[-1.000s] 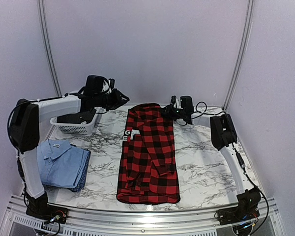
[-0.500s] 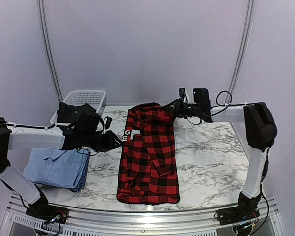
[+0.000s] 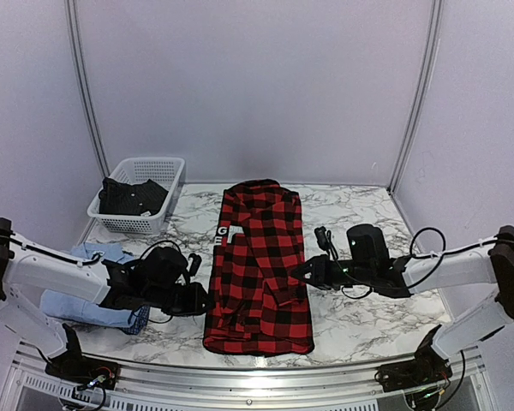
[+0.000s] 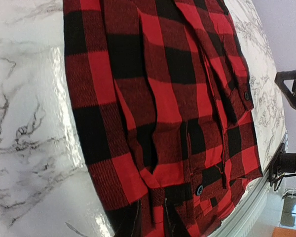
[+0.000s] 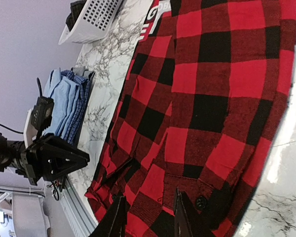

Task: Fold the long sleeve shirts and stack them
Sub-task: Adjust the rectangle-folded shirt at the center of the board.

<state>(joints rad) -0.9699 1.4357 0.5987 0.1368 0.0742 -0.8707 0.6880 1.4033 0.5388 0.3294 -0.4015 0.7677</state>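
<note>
Both arms down low on either side of the flannel

Your flannel [image 3: 259,265] lies flat down the middle of the table [image 3: 319,221], collar at the far edge, hem just short of the near edge, with a sleeve folded in across its right half. Your left gripper [image 3: 199,301] sits low, just beside the flannel's left edge toward the near end. Honestly can't tell whether its jaws are apart or together, since the left wrist view shows them dark against the plaid. Your right gripper [image 3: 301,272] is at the flannel's right edge. In the right wrist view its fingers [image 5: 119,217] stand apart with plaid showing between them and nothing clamped. The blue shirt [image 3: 73,306] sits folded by the near left corner, partly under your left arm. The basket [image 3: 111,224] is at the far left corner with something dark in it.
</note>
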